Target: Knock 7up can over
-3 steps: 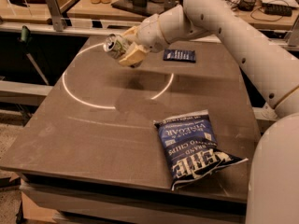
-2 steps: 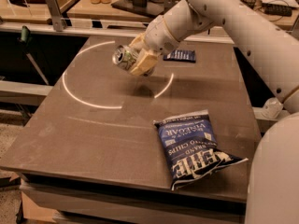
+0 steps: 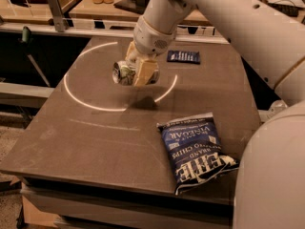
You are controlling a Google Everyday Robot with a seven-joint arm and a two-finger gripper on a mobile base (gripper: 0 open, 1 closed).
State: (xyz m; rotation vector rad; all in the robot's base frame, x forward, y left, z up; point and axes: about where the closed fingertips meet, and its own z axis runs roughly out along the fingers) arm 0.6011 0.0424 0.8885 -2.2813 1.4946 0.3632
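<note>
The 7up can (image 3: 124, 73) is a small silver can lying on its side, its top facing left, with little of its label showing. It is held in my gripper (image 3: 139, 71), whose tan fingers (image 3: 144, 70) are closed around it. The can hangs a little above the brown table (image 3: 95, 137), over the middle of a white circle marked on it. Its shadow falls on the table just below and to the right.
A blue chip bag (image 3: 198, 149) lies near the table's front right edge. A small dark blue packet (image 3: 183, 57) lies at the back right. My white arm (image 3: 228, 18) reaches in from the right. Shelves and bottles stand behind the table.
My gripper has carried the can from the back of the table toward the front and lower, closer to the surface. The can stays held on its side.
</note>
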